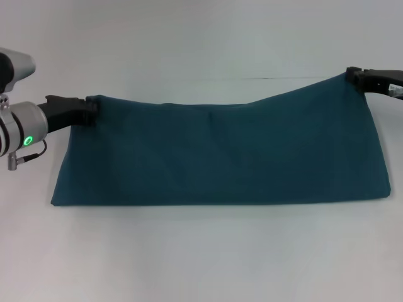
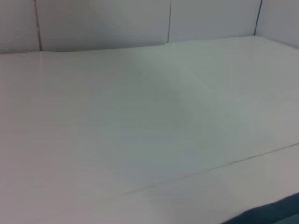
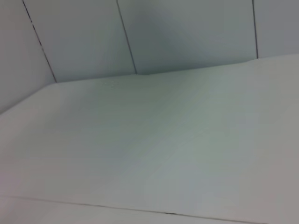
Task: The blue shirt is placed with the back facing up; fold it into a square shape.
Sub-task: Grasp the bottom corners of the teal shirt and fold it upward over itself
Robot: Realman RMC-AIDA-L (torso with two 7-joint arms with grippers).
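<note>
Across the frame's middle, the left gripper (image 1: 93, 112) and right gripper (image 1: 354, 77) are pinching the shirt (image 1: 220, 157) by its far corners, mid-fold on the table (image 1: 201, 251), seemingly needing both carried evenly forward next.

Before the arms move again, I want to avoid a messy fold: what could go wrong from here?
1. The right gripper holds its corner of the shirt higher than the left gripper holds its own, so the fold may land skewed.
2. The top edge sags between the two grips; it could crease if laid down slack.
3. Each gripper pinches only a corner, which might slip.
</note>
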